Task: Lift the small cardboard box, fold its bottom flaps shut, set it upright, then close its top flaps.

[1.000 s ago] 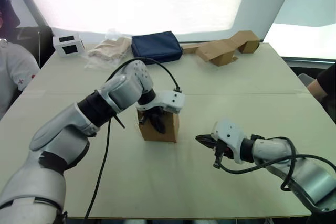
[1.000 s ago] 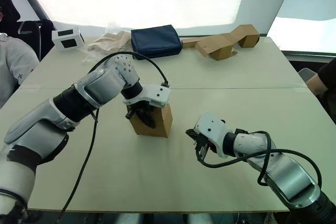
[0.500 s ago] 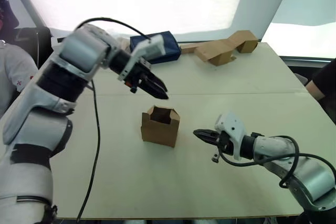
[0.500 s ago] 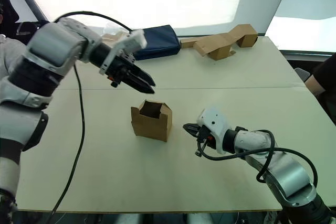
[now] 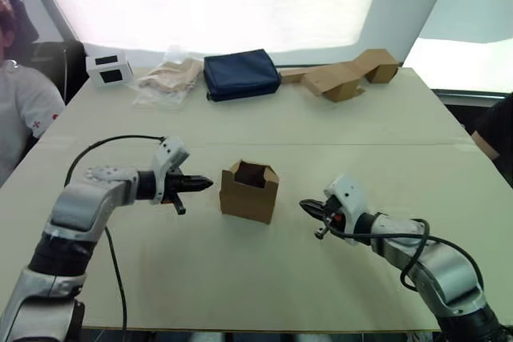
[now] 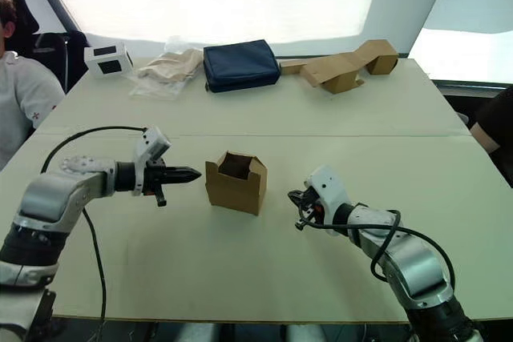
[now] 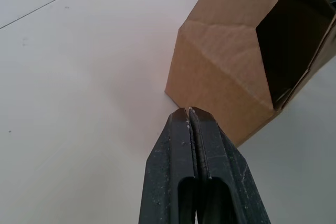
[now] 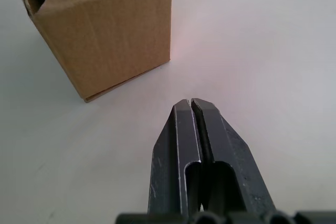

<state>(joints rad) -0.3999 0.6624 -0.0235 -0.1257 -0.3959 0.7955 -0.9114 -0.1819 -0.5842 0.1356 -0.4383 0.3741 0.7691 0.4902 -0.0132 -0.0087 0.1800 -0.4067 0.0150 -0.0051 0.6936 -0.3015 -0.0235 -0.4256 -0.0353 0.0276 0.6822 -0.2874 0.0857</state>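
Small cardboard box: bottom flaps hidden vs the surface, inside too dark to read, top cut off in wrist views; person at far left cropped by frame edge.

Box stands upright near the middle of the worktop, top flaps raised and its top open. Left claw lies to the box's left, tips pointing at it, close beside but apart. Right claw lies to the box's right and slightly nearer the front edge, tips pointing at it, also apart. Along the far edge, from left to right: a white box, a bag, a pouch, and bent cardboard pieces. A person sits beyond the worktop's left edge; another person's arm shows at the right edge.
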